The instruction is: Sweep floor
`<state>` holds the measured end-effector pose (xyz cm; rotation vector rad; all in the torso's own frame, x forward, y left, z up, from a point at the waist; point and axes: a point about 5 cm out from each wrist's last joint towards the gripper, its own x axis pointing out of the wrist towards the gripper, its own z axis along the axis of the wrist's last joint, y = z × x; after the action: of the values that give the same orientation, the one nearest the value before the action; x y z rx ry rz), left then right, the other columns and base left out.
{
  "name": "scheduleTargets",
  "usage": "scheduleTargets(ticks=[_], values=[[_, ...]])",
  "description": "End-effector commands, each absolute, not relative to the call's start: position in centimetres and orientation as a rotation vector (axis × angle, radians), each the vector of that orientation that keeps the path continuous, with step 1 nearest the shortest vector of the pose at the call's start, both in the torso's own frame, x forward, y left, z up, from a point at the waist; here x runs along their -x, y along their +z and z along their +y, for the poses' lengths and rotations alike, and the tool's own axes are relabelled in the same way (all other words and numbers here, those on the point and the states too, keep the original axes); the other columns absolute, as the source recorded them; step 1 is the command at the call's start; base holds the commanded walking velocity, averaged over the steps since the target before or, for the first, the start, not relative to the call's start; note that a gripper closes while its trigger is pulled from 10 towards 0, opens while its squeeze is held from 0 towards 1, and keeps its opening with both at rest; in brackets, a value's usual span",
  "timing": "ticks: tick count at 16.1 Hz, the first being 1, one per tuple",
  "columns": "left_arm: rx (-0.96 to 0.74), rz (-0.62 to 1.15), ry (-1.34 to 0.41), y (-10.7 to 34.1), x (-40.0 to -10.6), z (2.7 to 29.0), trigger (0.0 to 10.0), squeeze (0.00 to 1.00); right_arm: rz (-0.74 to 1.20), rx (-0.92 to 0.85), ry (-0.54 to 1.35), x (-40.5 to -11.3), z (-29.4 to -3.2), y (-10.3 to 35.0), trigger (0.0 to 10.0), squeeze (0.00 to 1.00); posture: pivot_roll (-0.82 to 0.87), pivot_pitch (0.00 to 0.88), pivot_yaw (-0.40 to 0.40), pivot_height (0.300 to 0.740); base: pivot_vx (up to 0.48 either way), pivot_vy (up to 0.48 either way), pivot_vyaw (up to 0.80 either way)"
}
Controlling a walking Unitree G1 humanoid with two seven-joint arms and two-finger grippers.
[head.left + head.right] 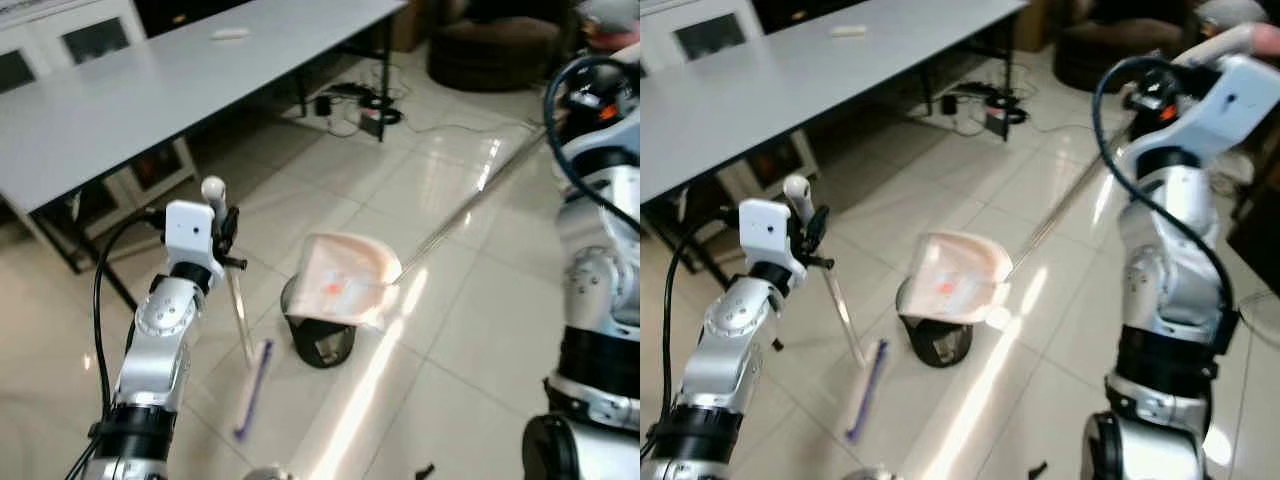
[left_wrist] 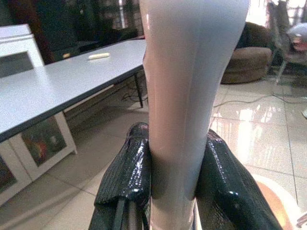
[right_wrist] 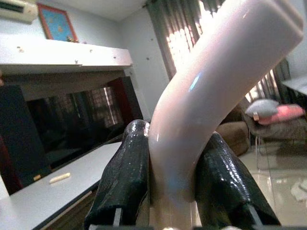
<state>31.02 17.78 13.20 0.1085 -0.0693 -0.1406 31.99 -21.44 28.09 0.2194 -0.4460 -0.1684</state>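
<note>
Left gripper (image 2: 172, 191) jaws clamped on white broom handle (image 2: 187, 96), fingers (image 2: 127, 182) pressed to both sides; in head view the gripper (image 1: 225, 235) sits at 9 o'clock of frame ctr, handle knob (image 1: 213, 187) poking up above it, thin shaft (image 1: 240, 320) running down toward 6 to the floor. Purple broom head (image 1: 253, 390) lies on the tiles at 7 o'clock, just beside the shaft end. Right gripper (image 3: 172, 191) jaws closed on a curved white dustpan handle (image 3: 216, 86); right arm (image 1: 1170, 260) up at 3 o'clock, long metal pole (image 1: 1060, 210) slanting from 1–2 o'clock down to ctr. Pale pink dustpan (image 1: 345, 280) at ctr, tilted over a small black bin (image 1: 320, 340); pan overlaps the bin's rim, can't tell if touching. Floor (image 1: 480, 300): glossy cream tiles, strong glare streak from 6 toward 1 o'clock. Long grey-white surface (image 1: 130, 90) spans 9 to 12 o'clock, one small white object (image 1: 229, 34) on it near 11. White cabinet w/ glass doors (image 1: 60, 40) behind at 10–11. Cable tangle and power bricks (image 1: 355, 100) on floor at 12, under the surface's far end. Dark brown round seat (image 1: 495, 45) at 1 o'clock. Right wrist view: framed picture (image 3: 55, 24) on the wall, curtained window (image 3: 187, 43), pink and grey cushions (image 3: 276, 110).
</note>
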Motion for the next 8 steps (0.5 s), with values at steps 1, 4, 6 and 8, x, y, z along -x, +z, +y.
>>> scheduleTargets(ticks=[1,4,6,8], values=[[-0.138,-0.102,-0.116,14.04,-31.13,18.63,10.0,0.0,-0.5,-0.258,-0.106,-31.94,-19.97,29.26,10.0,0.0,0.02,0.028,0.056,0.74,0.375,0.0,0.58],[-0.139,-0.104,-0.116,14.08,-31.21,18.62,10.0,0.0,-0.504,-0.282,-0.122,-31.86,-20.21,29.14,10.0,0.0,0.02,0.027,0.056,0.74,0.376,0.0,0.0],[-0.139,-0.104,-0.118,14.07,-31.23,18.59,10.0,0.0,-0.504,-0.28,-0.126,-31.85,-20.26,29.1,10.0,0.0,0.02,0.025,0.057,0.74,0.381,0.0,0.0],[-0.138,-0.105,-0.12,14.05,-31.25,18.55,10.0,0.0,-0.505,-0.281,-0.128,-31.85,-20.25,29.06,10.0,0.0,0.02,0.022,0.057,0.74,0.379,0.0,0.0]])
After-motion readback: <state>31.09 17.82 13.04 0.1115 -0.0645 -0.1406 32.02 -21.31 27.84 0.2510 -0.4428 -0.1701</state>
